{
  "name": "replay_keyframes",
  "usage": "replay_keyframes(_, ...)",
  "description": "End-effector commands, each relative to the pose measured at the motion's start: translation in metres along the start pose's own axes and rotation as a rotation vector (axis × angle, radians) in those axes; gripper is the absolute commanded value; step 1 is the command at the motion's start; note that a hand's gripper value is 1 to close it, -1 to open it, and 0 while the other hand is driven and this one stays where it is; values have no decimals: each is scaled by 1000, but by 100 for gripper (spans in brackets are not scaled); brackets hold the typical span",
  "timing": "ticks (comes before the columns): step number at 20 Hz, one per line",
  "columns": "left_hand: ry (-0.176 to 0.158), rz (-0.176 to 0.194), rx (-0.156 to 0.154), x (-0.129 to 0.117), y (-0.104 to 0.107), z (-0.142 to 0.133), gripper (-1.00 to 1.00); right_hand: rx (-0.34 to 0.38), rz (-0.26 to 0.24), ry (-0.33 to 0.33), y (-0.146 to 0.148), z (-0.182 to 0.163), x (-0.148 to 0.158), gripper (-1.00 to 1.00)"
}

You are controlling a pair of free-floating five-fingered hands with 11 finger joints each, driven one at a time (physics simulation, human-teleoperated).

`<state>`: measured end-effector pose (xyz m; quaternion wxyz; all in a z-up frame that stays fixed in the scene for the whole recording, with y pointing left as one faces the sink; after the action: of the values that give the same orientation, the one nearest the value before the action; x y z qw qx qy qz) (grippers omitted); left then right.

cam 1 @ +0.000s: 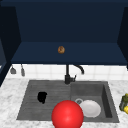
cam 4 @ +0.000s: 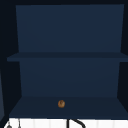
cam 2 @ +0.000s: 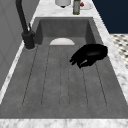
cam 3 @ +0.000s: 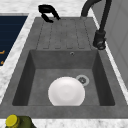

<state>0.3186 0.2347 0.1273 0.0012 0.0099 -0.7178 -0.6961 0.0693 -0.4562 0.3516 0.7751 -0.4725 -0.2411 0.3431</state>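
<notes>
My left hand (cam 1: 42, 97) hovers just above the ribbed drainboard (cam 1: 30, 110) on the sink's left side, holding nothing. In the left side view the left hand (cam 2: 91, 53) has its fingers loosely bent and pointing toward the wall. The right side view shows the left hand (cam 3: 47, 11) at the far end of the drainboard (cam 3: 62, 35). A white plate (cam 1: 90, 108) lies in the basin on the right, beside the drain (cam 3: 82, 80); the plate (cam 3: 66, 91) is nearest in the right side view. A large red ball (cam 1: 67, 115) shows close to the front camera.
The black faucet (cam 1: 67, 75) rises behind the sink's middle. A small brown object (cam 1: 61, 49) rests on the dark blue cabinet's lowest shelf (cam 4: 37, 108). An olive bottle with a yellow cap (cam 1: 124, 102) stands on the marble counter at right. Two utensils (cam 1: 13, 70) hang at the wall.
</notes>
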Motion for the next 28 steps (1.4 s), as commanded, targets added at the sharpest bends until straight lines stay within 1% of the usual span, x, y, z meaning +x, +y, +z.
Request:
replay_keyframes(1, 0, 0, 0, 0, 0, 0, 0, -22, 15, -90, -5, -10, -6, 100)
replay_keyframes(2, 0, 0, 0, 0, 0, 0, 0, -19, 18, -93, -6, -12, -8, 100)
replay_keyframes(6, 0, 0, 0, 0, 0, 0, 0, -19, 2, -87, -10, -28, -15, 100)
replay_keyframes(11, 0, 0, 0, 0, 0, 0, 0, -18, -9, -109, -15, -48, -23, 100)
replay_keyframes(13, 0, 0, 0, 0, 0, 0, 0, -19, -20, -111, -19, -57, -28, 100)
replay_keyframes(15, 0, 0, 0, 0, 0, 0, 0, -19, -45, -88, -28, -73, -38, 100)
replay_keyframes(17, 0, 0, 0, 0, 0, 0, 0, 23, -27, -102, -23, -83, -40, 100)
replay_keyframes(23, 0, 0, 0, 0, 0, 0, 0, 14, -12, -120, -28, -118, -50, 100)
replay_keyframes(26, 0, 0, 0, 0, 0, 0, 0, 28, 19, -139, -16, -137, -47, 100)
replay_keyframes(28, 0, 0, 0, 0, 0, 0, 0, 28, 44, -135, -9, -152, -44, 100)
